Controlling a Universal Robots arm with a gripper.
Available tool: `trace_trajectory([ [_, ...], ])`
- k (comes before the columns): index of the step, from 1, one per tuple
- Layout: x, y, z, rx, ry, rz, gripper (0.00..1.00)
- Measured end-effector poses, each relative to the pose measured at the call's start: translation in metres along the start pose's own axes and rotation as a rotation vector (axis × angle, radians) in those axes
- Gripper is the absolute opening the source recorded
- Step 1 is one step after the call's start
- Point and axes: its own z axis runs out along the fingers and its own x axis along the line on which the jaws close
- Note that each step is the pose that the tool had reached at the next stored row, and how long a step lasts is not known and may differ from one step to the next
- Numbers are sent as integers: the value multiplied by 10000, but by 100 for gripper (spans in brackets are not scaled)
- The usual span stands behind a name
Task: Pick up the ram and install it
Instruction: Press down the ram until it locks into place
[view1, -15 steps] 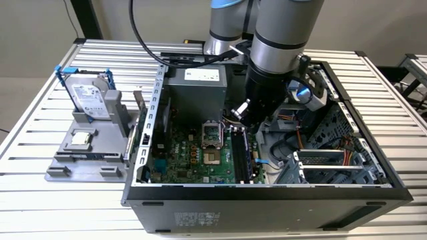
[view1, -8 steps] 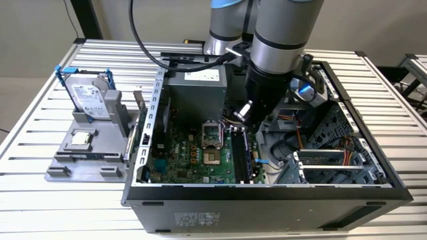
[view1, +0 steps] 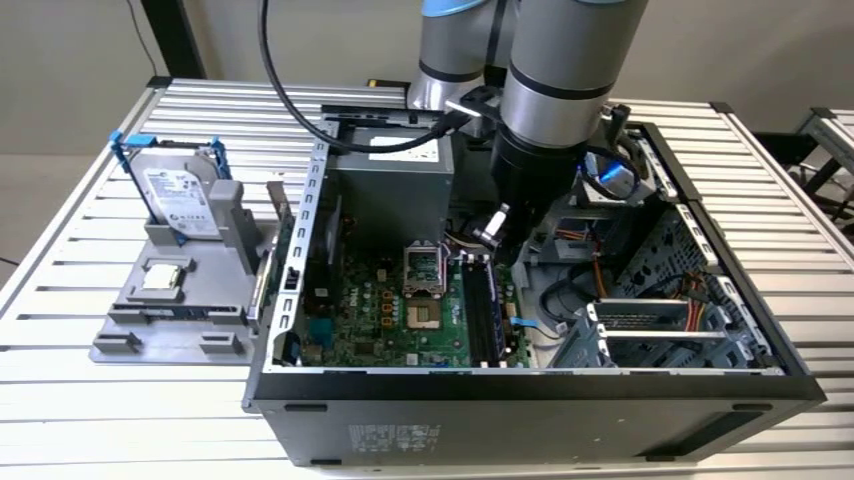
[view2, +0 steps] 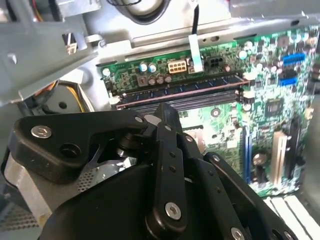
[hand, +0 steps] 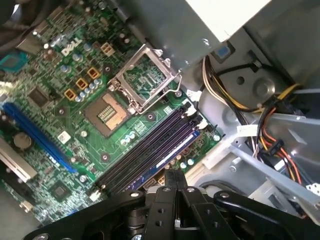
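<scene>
The ram (hand: 172, 150), a long thin stick with dark chips and a pale label, lies seated in the outermost of the black motherboard slots (hand: 145, 150). In the second wrist view the ram (view2: 200, 89) runs along the board's edge inside its slot. My gripper (hand: 175, 175) hangs just over the ram's slot with its black fingers (view2: 165, 117) pressed together and nothing between them. In the exterior view the gripper (view1: 497, 228) reaches down inside the open computer case, above the far end of the slots (view1: 483, 305).
The open case (view1: 534, 385) lies on a slatted metal table (view1: 80, 420). The open processor socket (hand: 145, 75) and cable bundles (hand: 270, 135) flank the slots. At the exterior view's left, a grey holder (view1: 174, 320) carries a hard drive (view1: 180, 195) and a processor chip (view1: 163, 278).
</scene>
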Motion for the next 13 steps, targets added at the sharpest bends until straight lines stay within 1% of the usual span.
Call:
trace_trajectory([
  [13,0,0,0,-5,-131,-2366,0],
])
